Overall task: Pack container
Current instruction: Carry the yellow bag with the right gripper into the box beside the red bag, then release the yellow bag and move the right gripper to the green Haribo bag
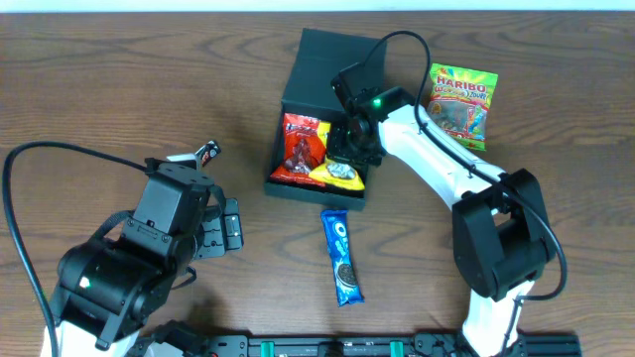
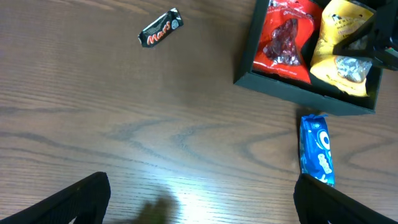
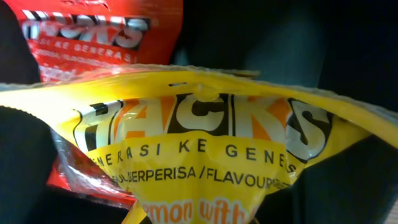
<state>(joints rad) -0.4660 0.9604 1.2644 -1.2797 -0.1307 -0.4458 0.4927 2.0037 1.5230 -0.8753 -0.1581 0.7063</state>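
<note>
We see the dark teal-green, matte, square cardboard box [image 1: 308,191] sitting open near the counter's far edge, roughly midway between its left and right edges and turned slightly askew. Its hinged flap lid [image 1: 332,59] is open on the far side. A red packet [image 1: 303,147] and a yellow packet [image 1: 327,175] lie side by side inside.

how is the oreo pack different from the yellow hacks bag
The oreo pack is blue, long and narrow; the hacks bag is yellow and wider. The oreo pack lies on the table outside the container; the hacks bag sits inside it. Both are snack packets.
</note>
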